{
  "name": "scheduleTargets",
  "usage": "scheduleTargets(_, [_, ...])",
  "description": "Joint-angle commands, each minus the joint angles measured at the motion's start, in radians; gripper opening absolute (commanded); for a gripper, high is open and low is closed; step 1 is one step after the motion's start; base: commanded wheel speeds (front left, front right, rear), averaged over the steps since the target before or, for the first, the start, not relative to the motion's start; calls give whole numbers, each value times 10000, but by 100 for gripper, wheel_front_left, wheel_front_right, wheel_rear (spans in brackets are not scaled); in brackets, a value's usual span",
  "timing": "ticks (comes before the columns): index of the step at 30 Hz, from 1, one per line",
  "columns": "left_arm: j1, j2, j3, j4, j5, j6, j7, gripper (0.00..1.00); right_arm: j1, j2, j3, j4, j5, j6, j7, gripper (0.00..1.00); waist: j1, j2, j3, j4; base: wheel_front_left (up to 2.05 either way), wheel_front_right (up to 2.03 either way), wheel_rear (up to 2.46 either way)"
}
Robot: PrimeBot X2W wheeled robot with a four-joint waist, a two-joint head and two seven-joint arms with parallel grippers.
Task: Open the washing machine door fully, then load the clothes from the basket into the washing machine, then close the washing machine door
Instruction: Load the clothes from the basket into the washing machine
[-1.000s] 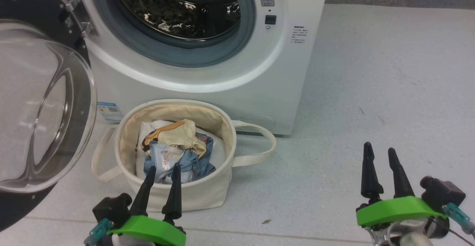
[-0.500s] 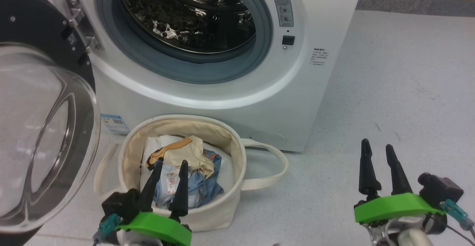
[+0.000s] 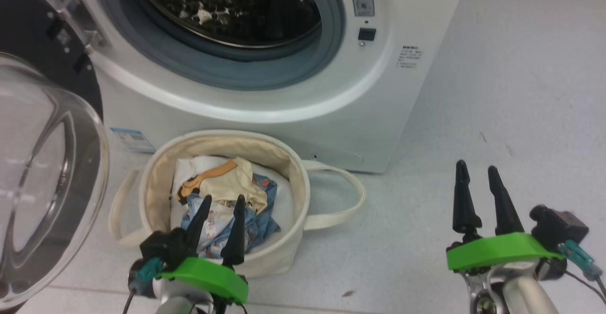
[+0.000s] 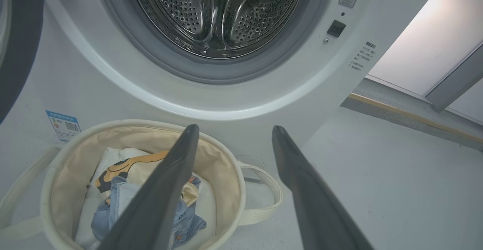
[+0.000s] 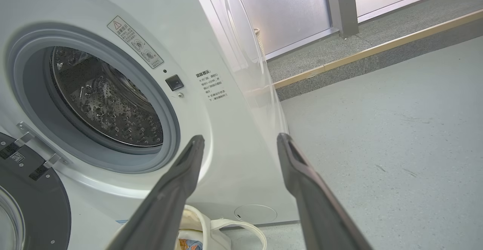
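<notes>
The white washing machine [image 3: 416, 15] stands with its washing machine door [image 3: 42, 172] swung wide to the left, drum mouth [image 4: 215, 20] bare. In front sits the cream basket [image 3: 291, 172] holding the clothes [image 3: 227, 200], blue denim and beige cloth with an orange print. My left gripper [image 3: 221, 201] hangs open over the basket's near rim, fingertips above the clothes and nothing between them; the left wrist view shows its fingers [image 4: 162, 193] over the basket [image 4: 226, 189]. My right gripper [image 3: 475, 171] stands open and empty over the floor at the right, and its wrist view looks at the washing machine [image 5: 226, 137].
A blue label sticker [image 3: 127, 138] marks the washer's lower left front. One basket strap handle [image 3: 348, 200] loops out to the right over the pale grey floor [image 3: 497, 91]. A wooden-edged step [image 5: 377, 50] runs behind the washer on the right.
The camera has shifted, so the whole picture moves. The left gripper has come forward over the basket, its tips now above the clothes. Both grippers stay open.
</notes>
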Motion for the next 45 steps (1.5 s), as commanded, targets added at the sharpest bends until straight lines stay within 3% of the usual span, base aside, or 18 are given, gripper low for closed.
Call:
scheduleTargets(1, [-539, 101, 276, -111, 158, 91, -49, 100, -412, -24, 326, -396, -131, 2, -124, 100, 0, 0, 374, -153, 0, 0, 0])
scheduleTargets(8, [-1714, 103, 225, 1693, 1656, 693, -49, 100, -650, -24, 571, -557, -238, 2, -124, 100, 0, 0, 1713, -515, 0, 0, 0])
scheduleTargets(16, [-3739, 592, 64, 4474, 2803, 612, -49, 100, -1471, -24, 429, -907, -219, 2, -124, 100, 0, 0, 3476, -917, 0, 0, 0])
scheduleTargets(26, [-6387, 946, -199, 8183, 3157, 616, 198, 100, -2237, -24, 453, -1192, -170, 2, -124, 100, 0, 0, 5036, -1309, 0, 0, 0])
scheduleTargets(33, [-7408, 1128, -254, 8696, 3015, 194, 1438, 100, -2628, -24, 457, -1275, -111, 2, -124, 100, 0, 0, 5766, -1480, 0, 0, 0])
scheduleTargets(40, [-7865, 1309, -156, 8786, 2889, 1038, 2499, 100, -2892, -24, 562, -1289, -22, 2, -124, 100, 0, 0, 6317, -1586, 0, 0, 0])
scheduleTargets(45, [-8063, 1281, -212, 8798, 2869, 1227, 2891, 100, -3025, -24, 602, -1316, -44, 2, -124, 100, 0, 0, 6608, -1623, 0, 0, 0])
